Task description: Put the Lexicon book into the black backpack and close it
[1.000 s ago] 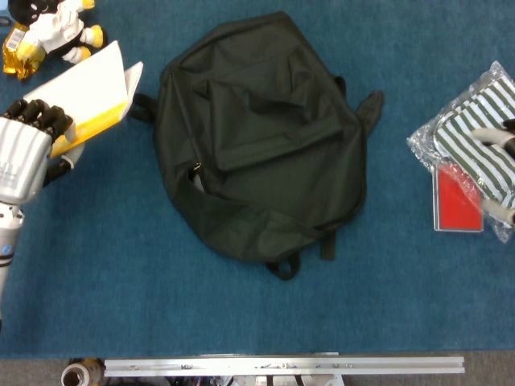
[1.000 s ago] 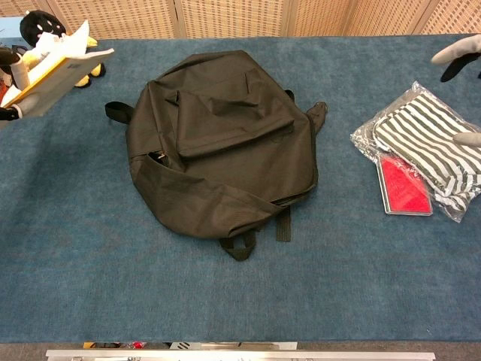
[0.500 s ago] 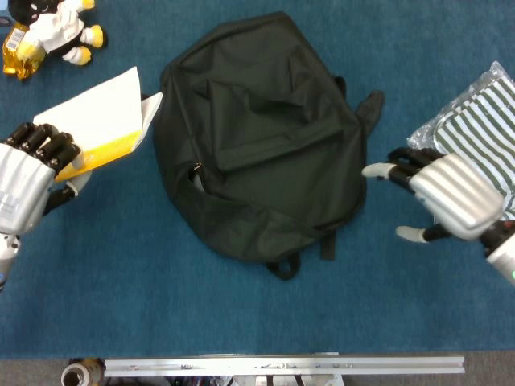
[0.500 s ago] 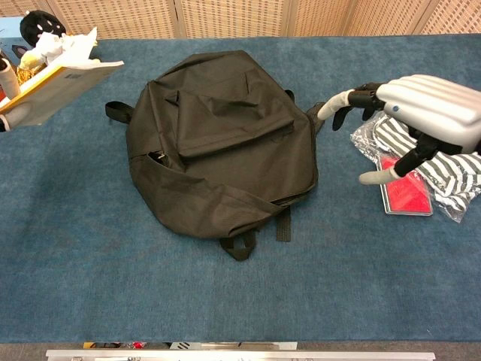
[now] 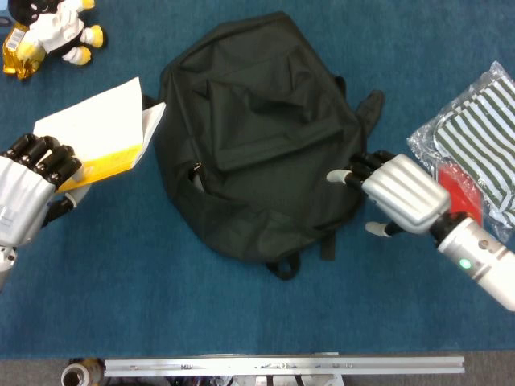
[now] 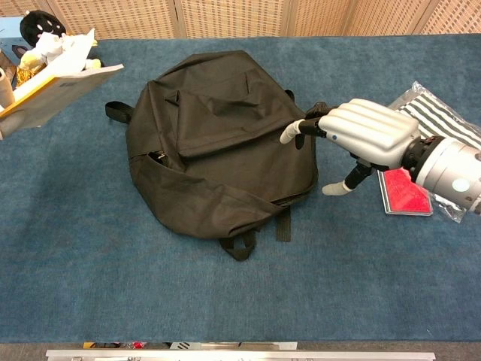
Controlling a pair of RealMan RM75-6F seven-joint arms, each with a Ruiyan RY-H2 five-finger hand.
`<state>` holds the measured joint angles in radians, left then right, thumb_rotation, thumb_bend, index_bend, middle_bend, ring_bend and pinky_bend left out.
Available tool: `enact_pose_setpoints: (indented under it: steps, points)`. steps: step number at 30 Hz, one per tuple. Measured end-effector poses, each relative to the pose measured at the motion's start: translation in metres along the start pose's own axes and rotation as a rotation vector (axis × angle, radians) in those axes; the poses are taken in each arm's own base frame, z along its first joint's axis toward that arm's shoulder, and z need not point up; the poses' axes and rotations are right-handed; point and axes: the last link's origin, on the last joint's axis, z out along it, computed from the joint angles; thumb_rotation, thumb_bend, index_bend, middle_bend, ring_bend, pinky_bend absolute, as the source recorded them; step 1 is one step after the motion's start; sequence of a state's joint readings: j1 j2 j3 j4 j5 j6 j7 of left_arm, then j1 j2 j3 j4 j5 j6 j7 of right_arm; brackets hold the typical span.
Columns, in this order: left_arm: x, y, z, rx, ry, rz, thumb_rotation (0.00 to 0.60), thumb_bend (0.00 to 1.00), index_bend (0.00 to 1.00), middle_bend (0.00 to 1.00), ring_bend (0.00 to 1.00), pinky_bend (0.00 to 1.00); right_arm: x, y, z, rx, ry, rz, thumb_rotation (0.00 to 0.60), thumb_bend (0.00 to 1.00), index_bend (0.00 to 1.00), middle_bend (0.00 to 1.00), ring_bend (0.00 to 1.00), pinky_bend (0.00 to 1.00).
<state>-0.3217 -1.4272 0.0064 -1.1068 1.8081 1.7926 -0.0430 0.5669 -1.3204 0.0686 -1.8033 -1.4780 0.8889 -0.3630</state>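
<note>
Left hand [image 5: 28,189] fingers gripping flat yellow-and-white book [image 5: 100,133]; right hand [image 5: 394,193] fingers spread over soft rounded black backpack [image 5: 257,137].

The silver right hand [image 5: 396,193], earlier out by the striped packet, now reaches the black fabric backpack [image 5: 261,137]; its fingers are spread. The left hand [image 5: 28,181] carries the white-and-yellow book [image 5: 100,133] closer to the backpack.

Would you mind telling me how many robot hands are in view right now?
2. The left hand holds the book left of the backpack; the right hand is at the backpack's right edge.
</note>
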Motion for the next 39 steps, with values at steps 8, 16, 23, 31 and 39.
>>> enact_pose_setpoints:
  steps: [8,16,23,31,39]
  points:
    - [0.0,0.002,-0.003,-0.005,-0.004,-0.009,0.6,0.36,0.63,0.61,0.49,0.52,-0.021,-0.009,0.022,0.026,-0.026,-0.06,0.6,0.1,0.25,0.35,0.2,0.32]
    - [-0.002,0.003,-0.004,-0.005,-0.011,-0.021,0.6,0.36,0.64,0.61,0.49,0.52,-0.037,-0.014,0.033,0.031,-0.044,-0.101,0.6,0.1,0.25,0.35,0.2,0.32]
    - [-0.003,0.002,-0.005,0.0,-0.013,-0.029,0.6,0.36,0.64,0.61,0.49,0.52,-0.049,-0.022,0.044,0.038,-0.03,-0.141,0.6,0.1,0.25,0.35,0.2,0.32]
    - [-0.002,0.001,-0.006,0.005,-0.007,-0.036,0.6,0.36,0.64,0.61,0.49,0.52,-0.054,-0.031,0.057,0.045,-0.005,-0.158,0.6,0.14,0.25,0.35,0.2,0.32]
    - [0.0,-0.001,-0.007,0.008,-0.004,-0.039,0.6,0.36,0.64,0.61,0.49,0.52,-0.045,-0.031,0.062,0.04,0.014,-0.131,0.6,0.2,0.25,0.35,0.2,0.32]
